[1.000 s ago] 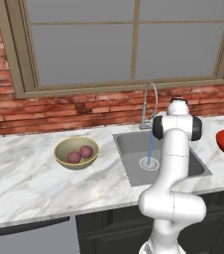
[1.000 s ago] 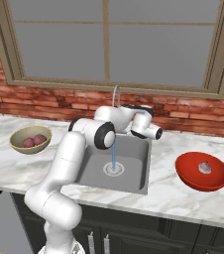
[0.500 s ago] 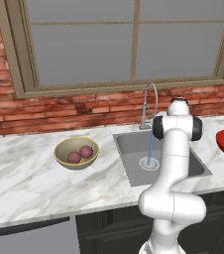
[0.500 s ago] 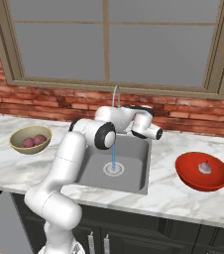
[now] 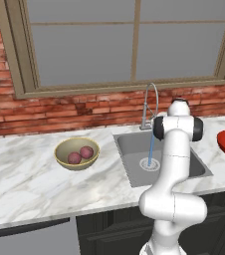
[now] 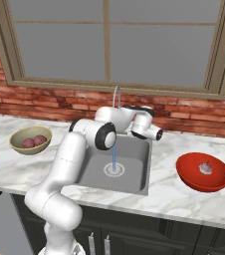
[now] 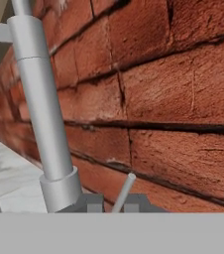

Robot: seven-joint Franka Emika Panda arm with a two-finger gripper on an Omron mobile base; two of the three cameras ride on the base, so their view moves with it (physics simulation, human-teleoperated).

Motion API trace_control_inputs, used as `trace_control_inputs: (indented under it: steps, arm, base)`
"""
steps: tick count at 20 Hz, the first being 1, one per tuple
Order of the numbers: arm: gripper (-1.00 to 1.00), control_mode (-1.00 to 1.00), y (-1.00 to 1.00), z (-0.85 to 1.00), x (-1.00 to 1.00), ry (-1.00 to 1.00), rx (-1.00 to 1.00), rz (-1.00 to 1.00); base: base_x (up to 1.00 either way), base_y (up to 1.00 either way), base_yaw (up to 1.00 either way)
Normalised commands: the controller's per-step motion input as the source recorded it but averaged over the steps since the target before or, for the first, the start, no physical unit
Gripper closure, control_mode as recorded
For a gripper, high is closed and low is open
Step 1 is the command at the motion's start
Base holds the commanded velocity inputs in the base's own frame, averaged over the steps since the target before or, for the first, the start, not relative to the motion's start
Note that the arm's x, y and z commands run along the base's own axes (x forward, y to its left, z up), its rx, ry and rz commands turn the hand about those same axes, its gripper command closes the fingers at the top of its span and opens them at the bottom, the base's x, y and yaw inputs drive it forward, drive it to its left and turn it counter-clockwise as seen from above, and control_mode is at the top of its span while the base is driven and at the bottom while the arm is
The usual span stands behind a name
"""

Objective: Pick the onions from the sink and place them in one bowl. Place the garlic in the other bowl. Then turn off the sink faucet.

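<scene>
Final step of the task: shutting off the sink faucet (image 5: 151, 102). Both onions (image 5: 80, 155) lie in the yellowish-tan bowl (image 5: 63, 160) on the marble table (image 5: 30, 184) left of the sink (image 6: 134, 172), and the garlic (image 6: 205, 168) rests in the red bowl (image 6: 204, 182) to its right, so the sorting appears complete. Water runs in a thin blue stream (image 6: 114, 158) from the gooseneck spout down to the drain. The arm reaches over the basin toward the brick wall (image 7: 173, 99) behind it, with the gripper (image 7: 112, 202) brought up close to the faucet's base. In the hand view the upright faucet column (image 7: 42, 109) stands just left of the jaws, which are pressed nearly together, with the slim lever (image 7: 124, 190) rising from between the fingertips (image 7: 91, 202); whether they actually pinch it cannot be told. The next move, as judged here, calls for pushing or swinging this lever until the stream stops, keeping contact on so thin a rod without slipping off.
</scene>
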Motion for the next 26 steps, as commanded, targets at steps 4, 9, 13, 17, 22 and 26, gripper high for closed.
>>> trace_control_inputs:
  steps: [4,9,13,17,22,26]
  arm:
    - [1.00,-1.00,0.00,0.32,0.64,0.00,0.08,0.20]
    - [1.00,-1.00,0.00,0.44,0.65,0.00,0.09,0.21]
    - [1.00,-1.00,0.00,0.56,0.66,0.00,0.08,0.22]
    - [1.00,-1.00,0.00,0.71,0.75,0.00,0.07,0.22]
    - [1.00,-1.00,0.00,0.83,0.76,0.00,0.03,0.20]
    - [1.00,-1.00,0.10,0.87,0.82,0.03,0.00,0.20]
  base:
    - [0.00,0.00,0.00]
    - [0.00,0.00,0.00]
    - [0.00,0.00,0.00]
    - [0.00,0.00,0.00]
    - [0.00,0.00,0.00]
    - [0.00,0.00,0.00]
